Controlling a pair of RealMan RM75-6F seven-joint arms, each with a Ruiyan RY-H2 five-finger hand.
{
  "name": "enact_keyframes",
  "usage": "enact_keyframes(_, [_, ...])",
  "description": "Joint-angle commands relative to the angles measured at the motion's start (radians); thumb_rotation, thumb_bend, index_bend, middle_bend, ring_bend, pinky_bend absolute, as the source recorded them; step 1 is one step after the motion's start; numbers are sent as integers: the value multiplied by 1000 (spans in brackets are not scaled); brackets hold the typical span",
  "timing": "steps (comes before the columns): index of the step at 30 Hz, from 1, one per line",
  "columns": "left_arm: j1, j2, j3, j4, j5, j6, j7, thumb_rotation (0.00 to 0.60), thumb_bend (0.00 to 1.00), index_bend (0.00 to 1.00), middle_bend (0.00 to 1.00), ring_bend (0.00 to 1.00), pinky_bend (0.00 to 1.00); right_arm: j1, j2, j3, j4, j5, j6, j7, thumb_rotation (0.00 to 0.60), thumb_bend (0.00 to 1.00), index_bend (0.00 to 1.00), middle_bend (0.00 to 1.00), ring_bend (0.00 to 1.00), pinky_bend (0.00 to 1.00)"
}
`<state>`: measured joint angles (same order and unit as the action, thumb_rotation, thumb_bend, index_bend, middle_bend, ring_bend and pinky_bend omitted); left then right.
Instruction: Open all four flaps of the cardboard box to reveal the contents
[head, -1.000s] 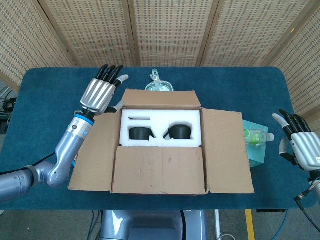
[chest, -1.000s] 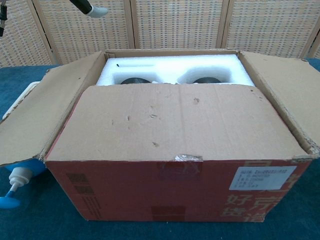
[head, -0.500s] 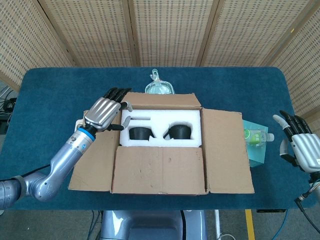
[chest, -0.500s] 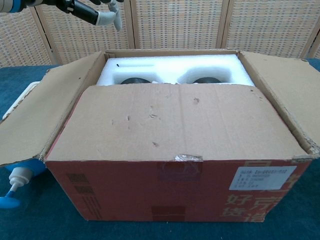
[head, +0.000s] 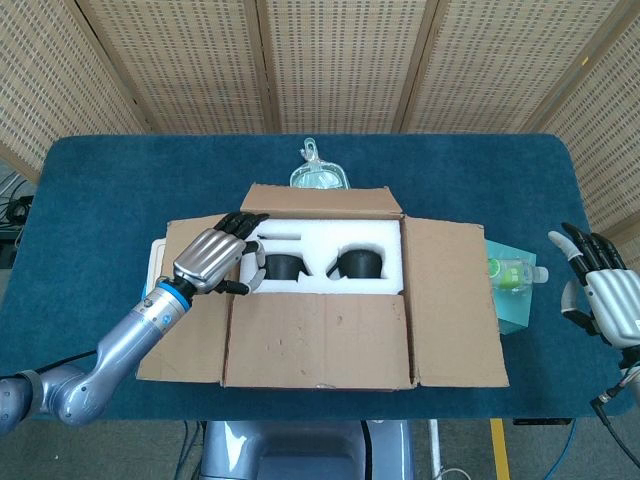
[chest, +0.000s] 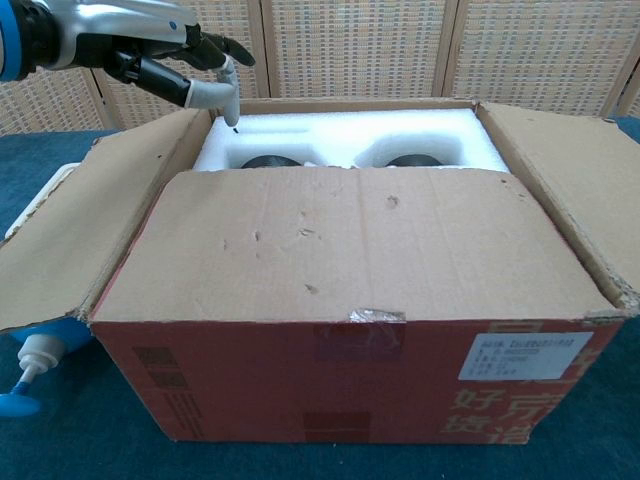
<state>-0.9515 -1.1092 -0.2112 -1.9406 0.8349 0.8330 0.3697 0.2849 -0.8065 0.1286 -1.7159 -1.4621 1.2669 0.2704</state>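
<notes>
The box (head: 325, 290) sits mid-table (head: 90, 190), flaps folded outward: left flap (head: 190, 300), right flap (head: 455, 300), far flap (head: 320, 198) standing up; near flap (head: 318, 340) still over the near part of the box. White foam (head: 320, 240) fills the opening, with two dark round items (head: 280, 266) seated in its recesses (only their tops show). Left hand (head: 212, 258) is above the box's left edge, over the seam between left flap and foam; fingers apart and extended, holding nothing; index fingertip (chest: 228, 100) points down just above the foam in the chest view. Right hand (head: 598, 290) is well apart at the table's right edge, fingers spread, empty. A clear bottle (head: 318, 170) lies behind the far flap; a green-labelled bottle (head: 512, 272) rests on a pale pack beside the right flap.
</notes>
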Motion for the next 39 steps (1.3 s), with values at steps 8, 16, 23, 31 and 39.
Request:
enact_keyframes(8, [7, -29, 42, -14, 33, 6, -5, 259, 481, 437, 0, 0, 0, -6, 2, -1, -3, -2, 8, 1, 600, 878, 2, 0, 0, 0])
enact_keyframes(16, [3, -63, 68, -11, 44, 26, 13, 259, 476, 437, 0, 0, 0, -13, 5, -2, 1, -1, 13, 8, 600, 878, 2, 0, 0, 0])
enact_keyframes(23, [-9, -60, 75, -22, 27, 12, 6, 258, 469, 437, 0, 0, 0, -17, 6, -2, 5, 0, 16, 14, 600, 878, 2, 0, 0, 0])
enact_keyframes(31, [-10, -32, 57, -50, 4, -16, -56, 255, 473, 438, 0, 0, 0, -15, 5, 0, 8, 2, 13, 16, 600, 878, 2, 0, 0, 0])
enact_keyframes(39, [27, 55, 0, -108, 51, -112, -258, 237, 482, 438, 0, 0, 0, -9, 2, 2, 3, 8, 2, 5, 600, 878, 2, 0, 0, 0])
